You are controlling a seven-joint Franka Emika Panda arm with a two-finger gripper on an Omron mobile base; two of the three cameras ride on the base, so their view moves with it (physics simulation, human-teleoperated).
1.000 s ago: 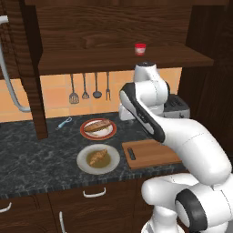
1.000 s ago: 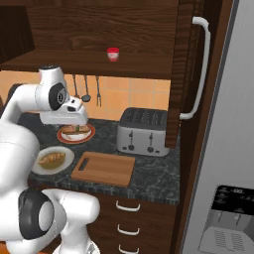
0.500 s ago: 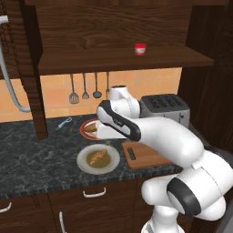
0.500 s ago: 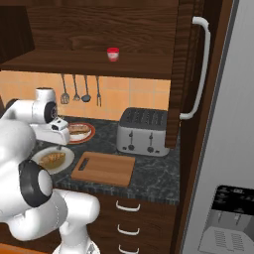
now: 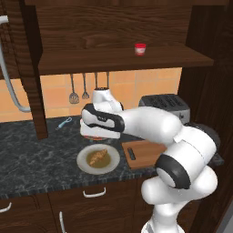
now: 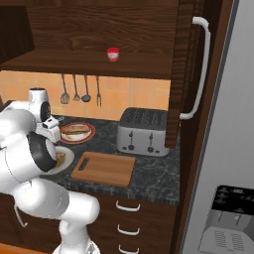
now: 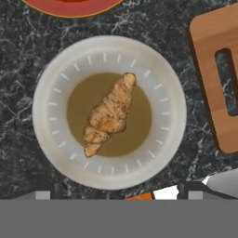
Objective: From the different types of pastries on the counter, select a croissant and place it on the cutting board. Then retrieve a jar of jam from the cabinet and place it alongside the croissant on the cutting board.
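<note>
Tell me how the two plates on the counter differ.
The near plate is pale grey-white with a brownish centre; the far plate is white with a red rim. The near plate holds a small tapered croissant; the far plate holds a longer, loaf-like pastry. The near plate lies beside the cutting board; the far plate sits further back, toward the wall. Both are round, flat on the counter.

- The croissant (image 7: 109,114) is laid in the middle of a round plate (image 7: 60,60), which is set on the counter (image 5: 32,159).
- The cutting board (image 6: 104,168) is placed just right of that plate, slot end (image 7: 228,81) nearest it.
- A second plate (image 6: 75,133) is set behind the first.
- The toaster (image 6: 143,131) is stood behind the board.
- The jar of jam (image 5: 140,49) is kept on the cabinet (image 5: 118,58) shelf above.
</note>
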